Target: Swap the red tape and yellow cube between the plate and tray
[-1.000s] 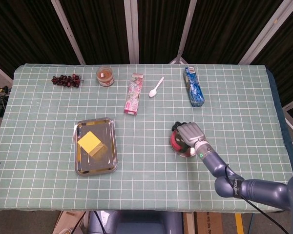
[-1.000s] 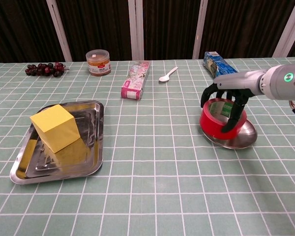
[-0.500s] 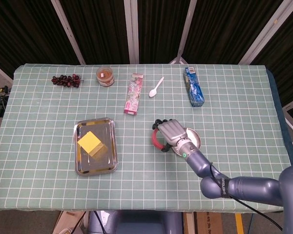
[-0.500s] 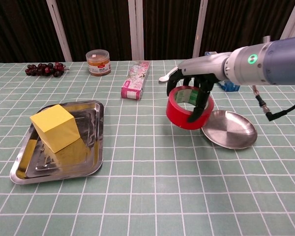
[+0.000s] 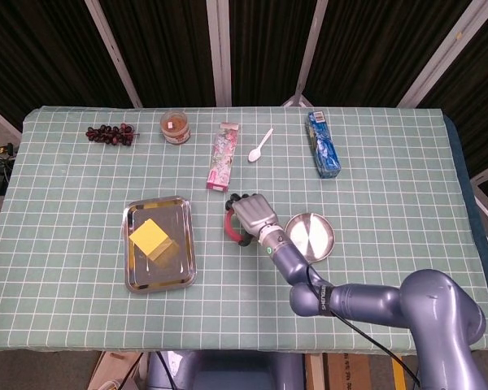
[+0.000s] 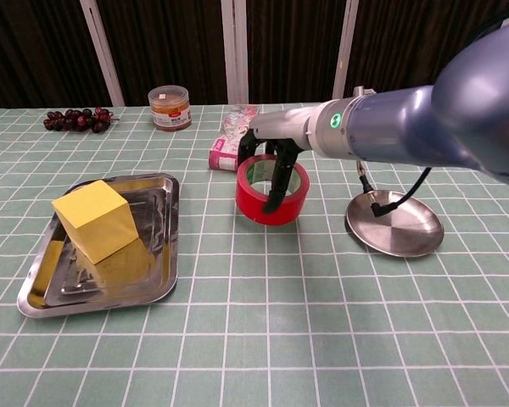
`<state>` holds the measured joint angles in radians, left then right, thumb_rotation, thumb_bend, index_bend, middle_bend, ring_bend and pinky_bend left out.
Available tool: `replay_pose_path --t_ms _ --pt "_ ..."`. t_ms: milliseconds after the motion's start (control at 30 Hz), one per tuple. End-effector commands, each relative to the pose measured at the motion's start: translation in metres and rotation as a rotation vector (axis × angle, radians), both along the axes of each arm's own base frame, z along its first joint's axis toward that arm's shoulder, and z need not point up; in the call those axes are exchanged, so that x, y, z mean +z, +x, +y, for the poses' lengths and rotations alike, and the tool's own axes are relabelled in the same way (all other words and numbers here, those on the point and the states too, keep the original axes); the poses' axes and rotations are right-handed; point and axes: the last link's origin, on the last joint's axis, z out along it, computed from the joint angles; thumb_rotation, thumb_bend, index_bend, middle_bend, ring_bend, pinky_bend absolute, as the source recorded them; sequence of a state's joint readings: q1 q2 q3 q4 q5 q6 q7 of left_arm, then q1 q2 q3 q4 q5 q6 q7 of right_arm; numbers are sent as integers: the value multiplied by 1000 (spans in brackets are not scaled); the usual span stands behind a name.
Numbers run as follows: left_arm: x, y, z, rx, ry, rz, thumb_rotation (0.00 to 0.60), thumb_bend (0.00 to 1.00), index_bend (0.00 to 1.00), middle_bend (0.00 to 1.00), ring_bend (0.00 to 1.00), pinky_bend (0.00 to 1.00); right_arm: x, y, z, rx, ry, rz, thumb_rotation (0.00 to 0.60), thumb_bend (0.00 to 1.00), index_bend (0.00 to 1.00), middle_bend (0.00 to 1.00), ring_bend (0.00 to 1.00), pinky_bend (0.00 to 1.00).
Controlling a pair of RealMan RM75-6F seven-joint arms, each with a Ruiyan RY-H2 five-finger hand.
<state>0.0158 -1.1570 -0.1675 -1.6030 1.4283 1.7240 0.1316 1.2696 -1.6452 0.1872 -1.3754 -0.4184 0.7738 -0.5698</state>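
My right hand (image 5: 251, 214) (image 6: 271, 157) grips the red tape (image 5: 228, 227) (image 6: 267, 194) from above, with fingers hooked through and around the ring. It carries the tape over the tablecloth between the round metal plate (image 5: 311, 236) (image 6: 397, 224) and the metal tray (image 5: 159, 244) (image 6: 85, 288). The plate is bare. A yellow cube (image 5: 150, 238) (image 6: 94, 220) sits in the tray, flat on one face. My left hand shows in neither view.
Along the far edge lie dark grapes (image 5: 111, 133), a brown-lidded jar (image 5: 176, 126) (image 6: 170, 107), a pink box (image 5: 222, 156) (image 6: 233, 136), a white spoon (image 5: 260, 145) and a blue packet (image 5: 323, 144). The pink box is just behind the carried tape.
My right hand has lifted the red tape off the plate and carried it left, toward the tray. The plate is left bare. The cube has not moved.
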Motion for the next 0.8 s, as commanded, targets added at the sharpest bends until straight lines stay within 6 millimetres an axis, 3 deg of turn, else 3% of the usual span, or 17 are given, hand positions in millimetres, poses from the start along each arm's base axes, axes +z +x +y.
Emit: replay_pose_path --t_ms 33,300,433,533,800 --pt "2 -1 -1 4 8 -2 600 0 161 0 0 0 -16 9 -4 2 13 -16 600 287 308 191 428 352" --pt "5 -2 -2 6 8 -12 600 0 162 0 0 0 -27 8 -17 19 -18 29 600 286 297 141 331 301" --pt "6 -2 -3 2 13 -15 600 0 161 0 0 0 -28 4 -19 -2 6 29 600 276 191 43 202 189" --pt "5 -2 -3 5 7 -14 600 0 162 0 0 0 -23 6 -17 2 26 29 600 211 114 2 96 138" --pt "2 -1 -2 4 -5 -12 600 0 161 0 0 0 -7 20 -9 20 15 -8 600 162 45 0 50 85"
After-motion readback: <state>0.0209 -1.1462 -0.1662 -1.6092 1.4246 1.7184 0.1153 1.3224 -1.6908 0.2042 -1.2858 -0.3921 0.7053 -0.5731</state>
